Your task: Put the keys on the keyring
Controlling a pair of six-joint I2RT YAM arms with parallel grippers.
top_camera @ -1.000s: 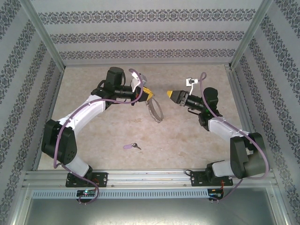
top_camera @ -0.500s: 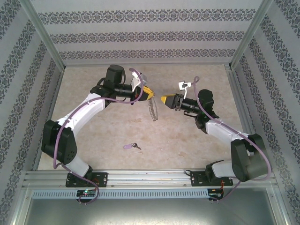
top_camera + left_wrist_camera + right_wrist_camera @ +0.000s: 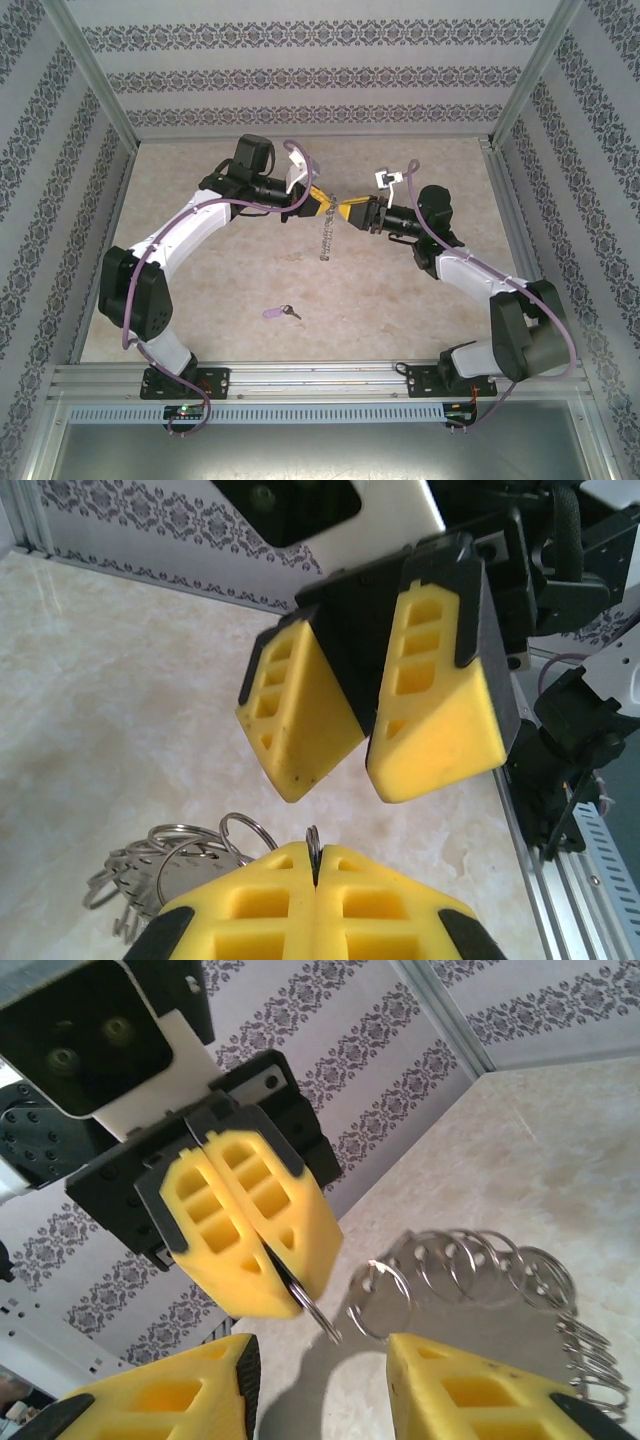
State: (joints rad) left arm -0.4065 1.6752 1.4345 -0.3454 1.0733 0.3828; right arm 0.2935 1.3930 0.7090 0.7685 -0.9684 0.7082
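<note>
The keyring [image 3: 325,236] hangs edge-on above the table from my left gripper [image 3: 326,202], which is shut on its top. In the left wrist view my left gripper [image 3: 316,865] pinches the thin wire of the keyring [image 3: 313,842], and several small silvery loops [image 3: 170,868] bunch at lower left. My right gripper [image 3: 346,211] stands open, tip to tip with the left one. In the right wrist view my right gripper [image 3: 320,1380] brackets the spot just below the keyring [image 3: 480,1265]. The key [image 3: 280,313], lilac-headed, lies flat on the table in front, far from both grippers.
The pale marble-patterned table [image 3: 220,290] is walled by patterned panels on three sides. An aluminium rail [image 3: 320,378] runs along the near edge by the arm bases. Open floor lies around the key and behind the grippers.
My right gripper has travelled left until its open fingers meet the left gripper's tips. The left gripper has barely moved, and the keyring has turned from a slanted oval to hang edge-on.
</note>
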